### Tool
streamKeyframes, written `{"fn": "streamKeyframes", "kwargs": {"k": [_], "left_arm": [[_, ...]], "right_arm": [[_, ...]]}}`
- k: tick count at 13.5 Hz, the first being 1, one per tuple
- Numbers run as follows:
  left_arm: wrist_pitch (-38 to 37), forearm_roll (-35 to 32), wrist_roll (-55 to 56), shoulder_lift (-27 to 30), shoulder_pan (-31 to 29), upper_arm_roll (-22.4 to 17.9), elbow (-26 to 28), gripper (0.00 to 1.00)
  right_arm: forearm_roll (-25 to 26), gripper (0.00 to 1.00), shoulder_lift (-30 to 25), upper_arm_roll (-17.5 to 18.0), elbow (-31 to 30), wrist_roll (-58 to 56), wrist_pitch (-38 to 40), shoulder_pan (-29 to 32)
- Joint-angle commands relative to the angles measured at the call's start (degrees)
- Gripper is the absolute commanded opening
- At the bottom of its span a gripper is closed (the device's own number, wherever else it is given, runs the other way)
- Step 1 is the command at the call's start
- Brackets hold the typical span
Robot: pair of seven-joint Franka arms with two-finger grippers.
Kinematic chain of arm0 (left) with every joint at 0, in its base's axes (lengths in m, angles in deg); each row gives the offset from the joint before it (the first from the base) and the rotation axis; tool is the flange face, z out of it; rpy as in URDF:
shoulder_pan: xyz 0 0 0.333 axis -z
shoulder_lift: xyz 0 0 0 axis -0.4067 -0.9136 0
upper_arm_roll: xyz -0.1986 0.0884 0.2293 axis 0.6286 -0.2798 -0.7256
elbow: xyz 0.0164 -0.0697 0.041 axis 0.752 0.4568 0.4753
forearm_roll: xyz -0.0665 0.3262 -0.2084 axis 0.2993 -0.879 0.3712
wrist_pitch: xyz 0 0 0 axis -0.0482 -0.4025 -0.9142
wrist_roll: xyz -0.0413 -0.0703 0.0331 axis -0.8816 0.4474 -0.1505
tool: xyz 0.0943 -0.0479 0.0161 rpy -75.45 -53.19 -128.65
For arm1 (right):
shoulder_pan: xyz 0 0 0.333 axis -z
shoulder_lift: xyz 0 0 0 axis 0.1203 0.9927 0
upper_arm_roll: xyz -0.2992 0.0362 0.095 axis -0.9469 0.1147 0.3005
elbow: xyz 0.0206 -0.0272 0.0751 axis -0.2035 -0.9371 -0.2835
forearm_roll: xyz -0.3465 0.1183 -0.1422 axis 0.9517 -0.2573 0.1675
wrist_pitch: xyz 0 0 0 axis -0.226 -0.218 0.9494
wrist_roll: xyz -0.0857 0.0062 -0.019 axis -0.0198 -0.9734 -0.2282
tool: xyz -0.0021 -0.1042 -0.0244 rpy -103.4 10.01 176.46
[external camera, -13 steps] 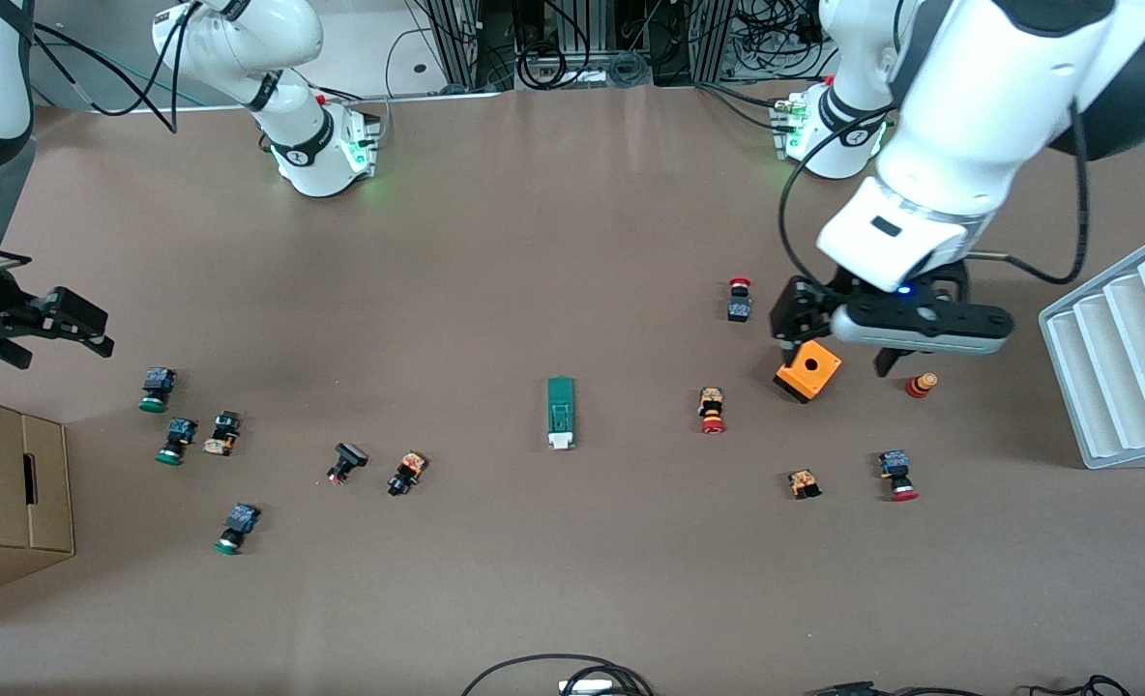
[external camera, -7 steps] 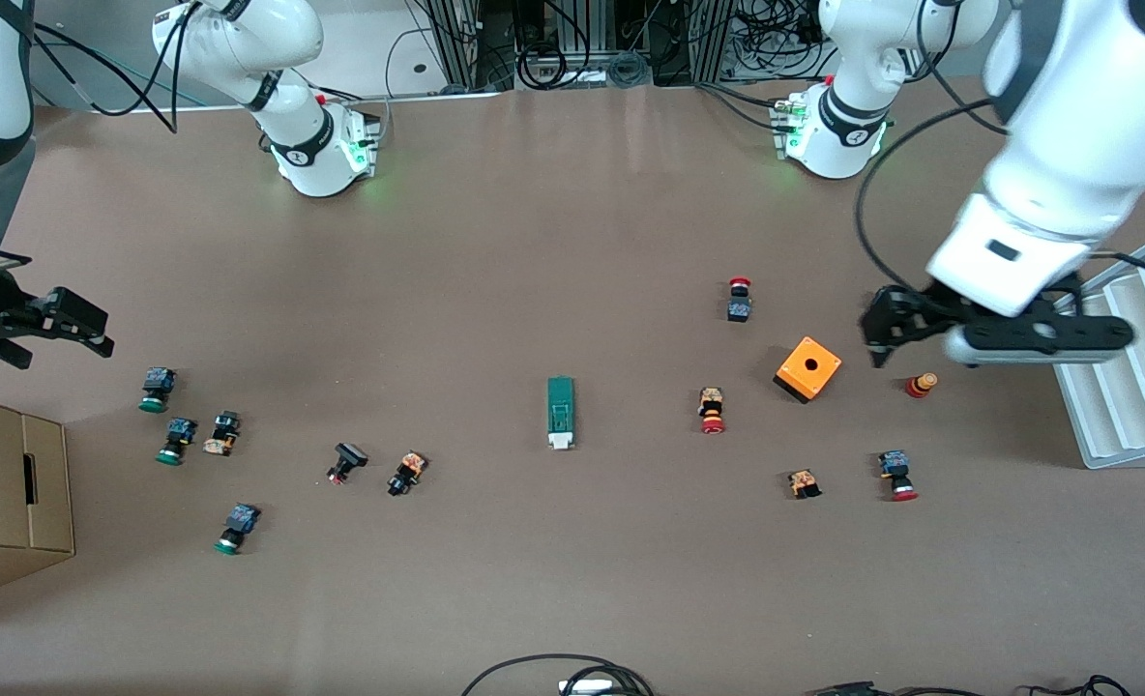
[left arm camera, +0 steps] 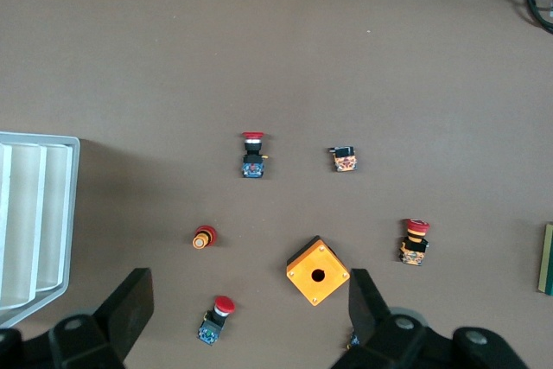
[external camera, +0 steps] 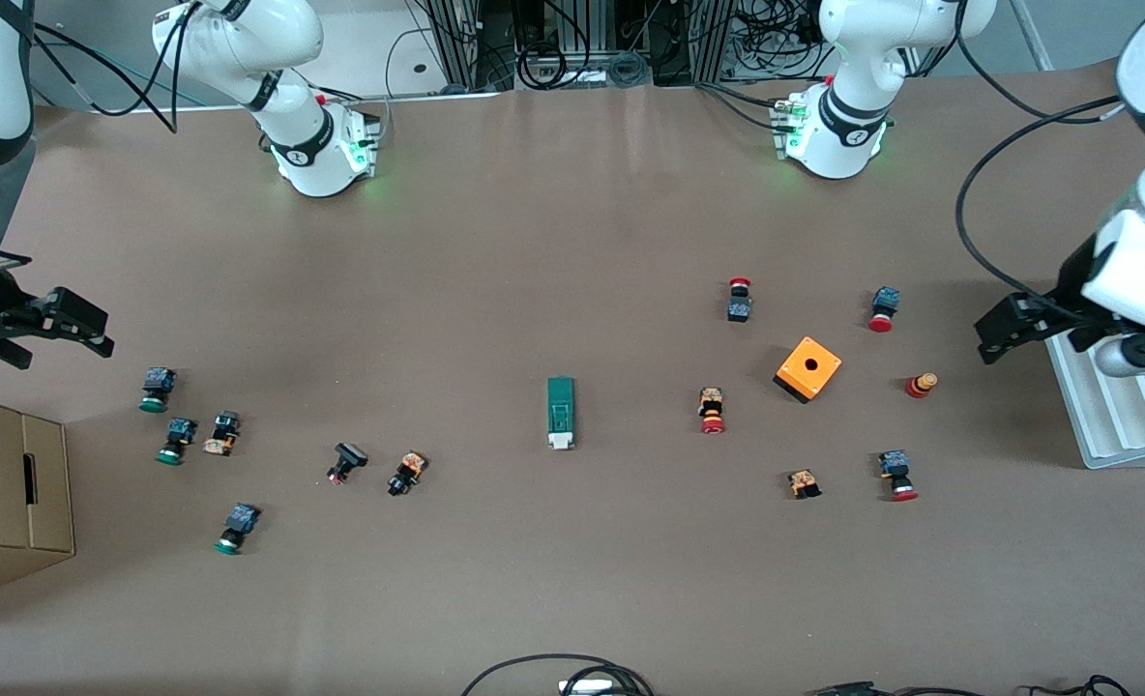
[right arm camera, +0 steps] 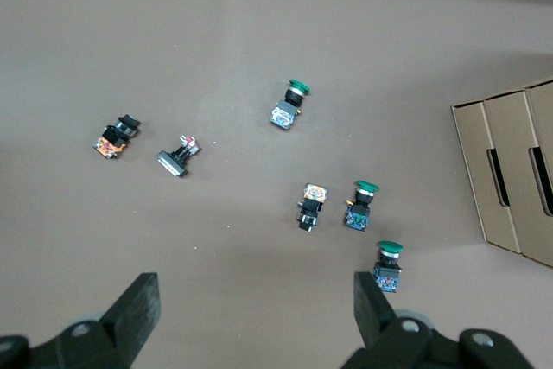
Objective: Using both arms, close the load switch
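The load switch (external camera: 560, 413) is a narrow dark-green block with a white lever end. It lies flat in the middle of the table, and nothing touches it. Only its edge shows in the left wrist view (left arm camera: 547, 258). My left gripper (external camera: 1027, 329) hangs open and empty in the air by the white tray at the left arm's end. In its wrist view the left gripper (left arm camera: 249, 308) is open high above a red-capped push-button (left arm camera: 214, 319). My right gripper (external camera: 45, 333) waits open and empty over the right arm's end of the table; its wrist view shows the right gripper (right arm camera: 255, 304) high above several push-buttons.
An orange cube box (external camera: 808, 368) with a hole stands between the switch and the white ribbed tray (external camera: 1124, 358). Several red-capped push-buttons (external camera: 880, 309) lie around the box. Several green-capped ones (external camera: 155, 389) lie near the cardboard box (external camera: 7, 493). Cables (external camera: 558, 672) lie at the near table edge.
The left arm has swung from over the orange box toward its own end of the table, by the white tray, uncovering a red-capped push-button. The right arm has not moved.
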Motion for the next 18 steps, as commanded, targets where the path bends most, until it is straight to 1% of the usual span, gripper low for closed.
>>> {"fn": "streamKeyframes", "kwargs": {"k": [1, 5, 10, 13, 15, 18], "left_arm": [[-2.0, 2.6, -0.9, 1.6, -0.7, -2.1, 1.2, 1.0], [-4.2, 3.0, -5.2, 1.2, -3.4, -2.4, 0.7, 1.0], [-3.6, 2.5, -5.4, -2.1, -3.5, -2.4, 1.0, 1.0], [-4.2, 2.9, -6.7, -1.6, -3.9, -2.4, 0.4, 1.0], [-7.1, 2.4, -6.7, -1.1, -3.7, -2.4, 0.4, 1.0], [-9.1, 2.1, -8.6, -0.3, -3.8, -2.4, 1.0, 1.0]], "right_arm": [[1.2, 1.0, 0.6, 0.0, 1.3, -0.7, 0.1, 0.1], [1.2, 1.0, 0.6, 0.0, 1.3, -0.6, 0.1, 0.0], [1.2, 1.0, 0.7, 0.0, 1.3, -0.7, 0.1, 0.1], [1.2, 1.0, 0.8, 0.0, 1.3, -0.7, 0.1, 0.1], [1.2, 1.0, 0.8, 0.0, 1.3, -0.7, 0.1, 0.1], [1.2, 1.0, 0.8, 0.0, 1.3, -0.7, 0.1, 0.1]]}}
